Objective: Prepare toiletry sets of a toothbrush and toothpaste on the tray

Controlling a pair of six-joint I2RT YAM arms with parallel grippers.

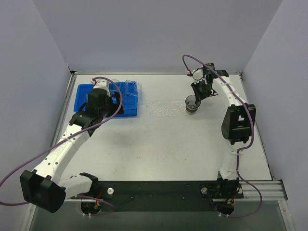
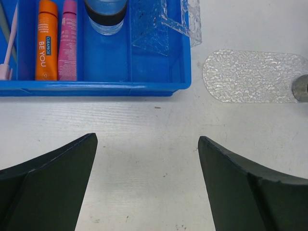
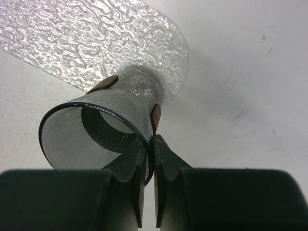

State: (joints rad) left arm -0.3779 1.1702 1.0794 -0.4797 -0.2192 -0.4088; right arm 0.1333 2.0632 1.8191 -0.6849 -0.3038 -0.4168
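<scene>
The left gripper [image 2: 147, 139] hangs over the table with jaws spread wide, just before the blue bin [image 2: 110, 87]. The toothbrush [image 2: 9, 43], orange toothpaste [image 2: 46, 41] and pink toothpaste [image 2: 67, 41] lie side by side toward the bin's left end. The right gripper [image 3: 153, 139] pinches a glass cup's [image 3: 96, 130] rim at the tray's [image 3: 96, 38] right end.

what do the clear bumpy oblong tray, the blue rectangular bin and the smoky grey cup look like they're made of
Clear bumpy oblong tray: likely clear plastic, glossy, pebbled surface catching light.
Blue rectangular bin: opaque moulded plastic, smooth sheen.
Smoky grey cup: tinted, see-through; glass or plastic, cannot tell which.
</scene>
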